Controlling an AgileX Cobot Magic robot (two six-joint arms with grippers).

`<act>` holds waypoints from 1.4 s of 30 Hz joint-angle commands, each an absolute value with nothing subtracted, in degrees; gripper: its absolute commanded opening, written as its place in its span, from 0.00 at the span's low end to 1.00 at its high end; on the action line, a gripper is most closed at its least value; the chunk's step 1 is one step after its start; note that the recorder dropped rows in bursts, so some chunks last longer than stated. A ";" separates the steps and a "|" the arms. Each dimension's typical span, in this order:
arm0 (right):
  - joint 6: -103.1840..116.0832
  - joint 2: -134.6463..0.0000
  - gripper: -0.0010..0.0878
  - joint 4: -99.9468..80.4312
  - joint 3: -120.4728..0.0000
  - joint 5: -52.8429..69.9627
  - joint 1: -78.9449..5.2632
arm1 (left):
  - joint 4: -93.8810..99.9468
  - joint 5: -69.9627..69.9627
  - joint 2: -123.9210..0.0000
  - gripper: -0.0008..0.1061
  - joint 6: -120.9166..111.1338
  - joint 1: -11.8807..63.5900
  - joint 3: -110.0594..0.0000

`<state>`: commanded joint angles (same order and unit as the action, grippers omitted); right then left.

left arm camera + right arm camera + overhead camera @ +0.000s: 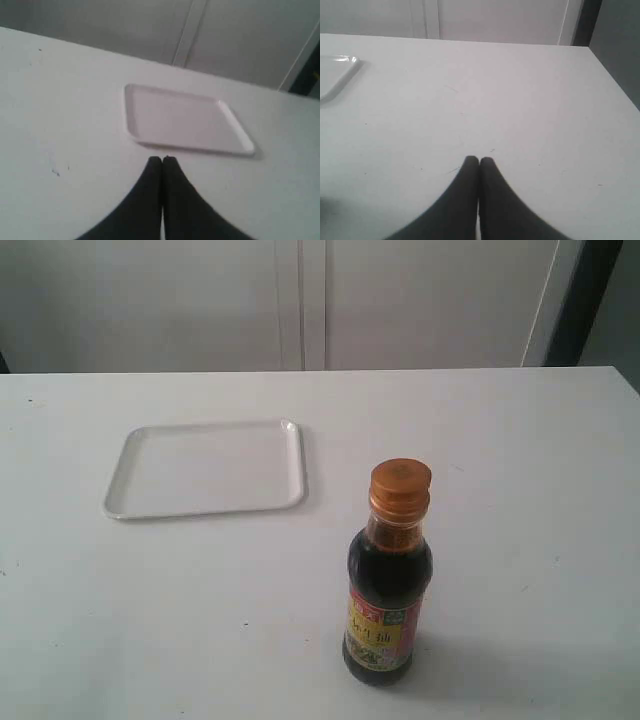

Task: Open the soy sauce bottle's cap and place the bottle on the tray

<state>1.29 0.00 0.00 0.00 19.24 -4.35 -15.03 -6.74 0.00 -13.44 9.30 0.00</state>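
Currently the soy sauce bottle (389,580) is standing upright on the white counter (520,490), its orange cap (400,489) sitting closed, well apart from the empty tray (205,468). Both the left end effector (162,160) and the right end effector (479,160) are hovering with fingers pressed together, gripping nothing. Nothing is blocking the path between bottle and tray.

Left claw (162,159): fingers pressed together, tips touching, nothing held between them.
Left claw pose: black fingers taper to a point, raised over the tabletop (60,125).
Right claw (479,159): fingers closed tip to tip, holding nothing.
Right claw pose: black tapered fingers, over bare tabletop.
Exterior view: neither arm appears in it.
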 joint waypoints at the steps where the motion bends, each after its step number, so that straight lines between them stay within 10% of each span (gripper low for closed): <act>1: 1.29 0.00 0.01 0.00 0.00 19.24 -4.35 | -15.03 -10.09 0.00 0.01 -13.60 9.42 0.00; 42: 1.29 0.00 0.01 0.00 0.00 19.24 -4.35 | 44.20 -45.15 -48.60 0.01 -51.70 9.39 -25.69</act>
